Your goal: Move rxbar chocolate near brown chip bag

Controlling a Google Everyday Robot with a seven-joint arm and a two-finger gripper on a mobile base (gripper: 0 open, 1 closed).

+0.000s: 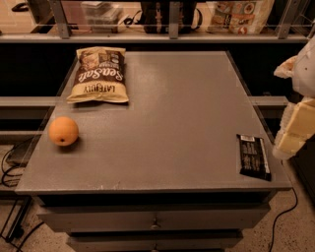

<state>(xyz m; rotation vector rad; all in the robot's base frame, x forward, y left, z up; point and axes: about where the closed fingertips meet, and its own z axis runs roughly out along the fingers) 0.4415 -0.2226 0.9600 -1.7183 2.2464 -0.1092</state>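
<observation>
The rxbar chocolate (254, 156) is a small flat black wrapper lying near the table's front right corner, its long side running front to back. The brown chip bag (100, 75) lies flat at the back left of the grey table (172, 113), with "Sea Salt" lettering facing up. My gripper (294, 130) shows as pale cream parts at the right edge of the view, just right of the table edge and close beside the rxbar, not touching it.
A round orange fruit (63, 131) sits near the table's left edge, in front of the chip bag. A shelf rail with packages (236, 15) runs behind the table. Drawers (155, 221) are below the table front; cables lie on the floor.
</observation>
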